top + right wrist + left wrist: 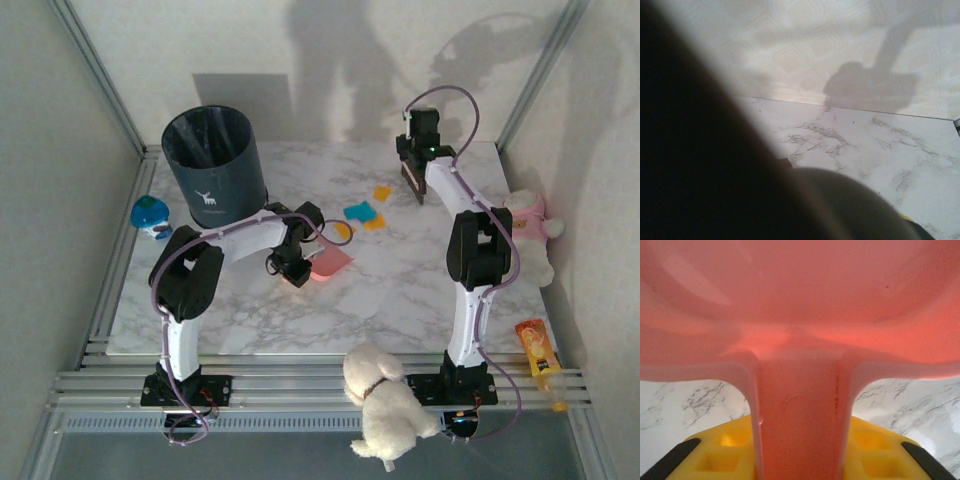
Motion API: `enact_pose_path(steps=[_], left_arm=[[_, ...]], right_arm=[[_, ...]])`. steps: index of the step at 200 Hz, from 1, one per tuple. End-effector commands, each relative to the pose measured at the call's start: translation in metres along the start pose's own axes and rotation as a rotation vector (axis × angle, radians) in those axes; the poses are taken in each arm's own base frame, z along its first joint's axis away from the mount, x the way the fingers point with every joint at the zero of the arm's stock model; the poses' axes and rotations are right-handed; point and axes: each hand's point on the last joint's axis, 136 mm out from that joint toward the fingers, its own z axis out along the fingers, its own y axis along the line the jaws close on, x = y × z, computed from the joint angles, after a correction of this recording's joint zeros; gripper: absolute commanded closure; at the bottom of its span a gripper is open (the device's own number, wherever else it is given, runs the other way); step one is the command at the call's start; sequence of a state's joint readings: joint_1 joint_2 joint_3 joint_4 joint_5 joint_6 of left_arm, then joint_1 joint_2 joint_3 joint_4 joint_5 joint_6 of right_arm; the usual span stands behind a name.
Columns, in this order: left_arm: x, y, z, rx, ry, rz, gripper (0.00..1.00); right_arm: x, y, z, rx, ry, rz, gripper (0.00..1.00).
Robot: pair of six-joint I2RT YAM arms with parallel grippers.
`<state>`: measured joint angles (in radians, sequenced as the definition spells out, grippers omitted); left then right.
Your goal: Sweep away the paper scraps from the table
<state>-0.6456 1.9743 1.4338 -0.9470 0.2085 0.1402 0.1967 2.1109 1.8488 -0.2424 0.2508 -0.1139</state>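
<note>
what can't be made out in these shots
Left wrist: pink plastic dustpan hides the white marble table ahead.
Right wrist: dark blurred mass near the lens, unidentifiable.
Top: brown item at right claw too small to name; orange and teal paper scraps overlap, count unclear.

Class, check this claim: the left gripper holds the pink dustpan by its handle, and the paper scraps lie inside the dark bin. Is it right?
No. The left gripper holds the pink dustpan by its handle, but the paper scraps lie on the table, to the right of the dark bin, not inside it. The top external view shows this.
</note>
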Motion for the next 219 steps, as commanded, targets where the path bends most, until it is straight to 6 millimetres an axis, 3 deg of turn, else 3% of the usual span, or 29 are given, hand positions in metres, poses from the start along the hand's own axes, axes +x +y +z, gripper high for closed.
enact_pose_path(steps=[1,71,128,176,219], left_arm=[[0.011,-0.001,0.006,-0.007,0.075,0.029,1.0],[0.003,-0.004,0.004,0.015,0.061,0.059,1.0],[-0.006,-0.001,0.004,0.032,0.056,0.066,1.0],[-0.014,0.006,0.008,0.03,0.062,0.048,1.0],[-0.018,0.018,0.009,0.013,0.058,0.001,1.0]], right_arm=[[0.015,0.02,0.002,-0.033,0.037,-0.059,1.0],[0.031,0.073,-0.025,-0.178,0.007,-0.109,1.0],[0.059,0.113,-0.059,-0.289,0.023,-0.149,1.0],[0.076,0.137,-0.083,-0.338,0.045,-0.182,1.0],[0.082,0.148,-0.099,-0.36,0.05,-0.205,1.0]])
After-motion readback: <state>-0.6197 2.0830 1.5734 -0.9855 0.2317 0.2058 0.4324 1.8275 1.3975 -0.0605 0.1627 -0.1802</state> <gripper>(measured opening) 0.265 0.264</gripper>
